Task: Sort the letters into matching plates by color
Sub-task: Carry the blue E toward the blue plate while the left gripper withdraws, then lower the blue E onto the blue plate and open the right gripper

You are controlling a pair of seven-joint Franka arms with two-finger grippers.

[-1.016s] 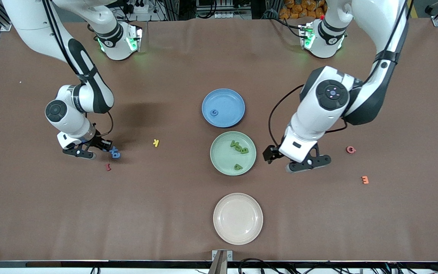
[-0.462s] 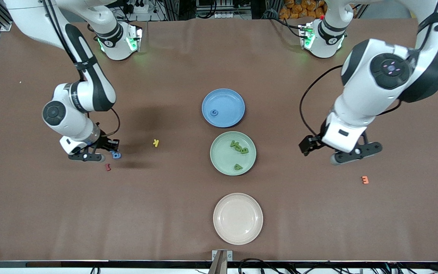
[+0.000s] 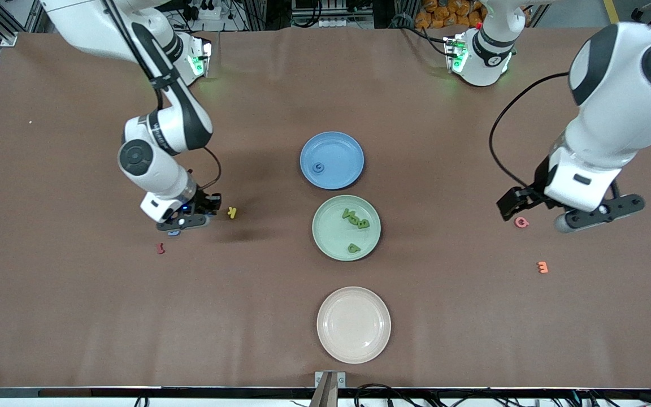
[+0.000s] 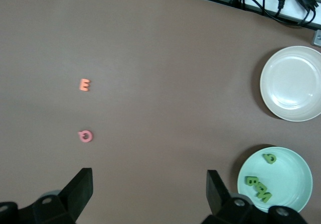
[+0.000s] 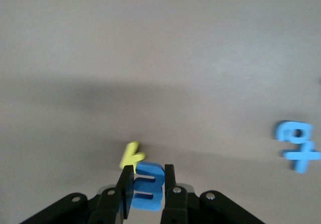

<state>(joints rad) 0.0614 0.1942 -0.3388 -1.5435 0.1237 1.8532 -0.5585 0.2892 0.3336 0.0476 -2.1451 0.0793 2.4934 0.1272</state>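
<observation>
**Right gripper carries a blue letter; left gripper hangs wide open**

The right gripper [image 5: 146,191] is clamped on a blue letter [image 5: 149,186], held up over the bare table just beside the yellow letter [image 3: 232,212]. From the front the held piece is hidden under the gripper. Two more blue letters [image 5: 297,143] lie touching on the table; the front view shows only a sliver of them at the gripper's edge. The dark red letter [image 3: 160,247] lies nearer the front camera.

The left gripper [image 4: 149,191] hangs spread wide and empty over the table near the pink letter [image 3: 521,223], with the orange letter [image 3: 542,267] nearer the camera.

The blue plate [image 3: 342,175] holds one blue letter, the green plate [image 3: 325,237] several green ones whose shapes are hard to read, and the cream plate [image 3: 354,324] nothing.
</observation>
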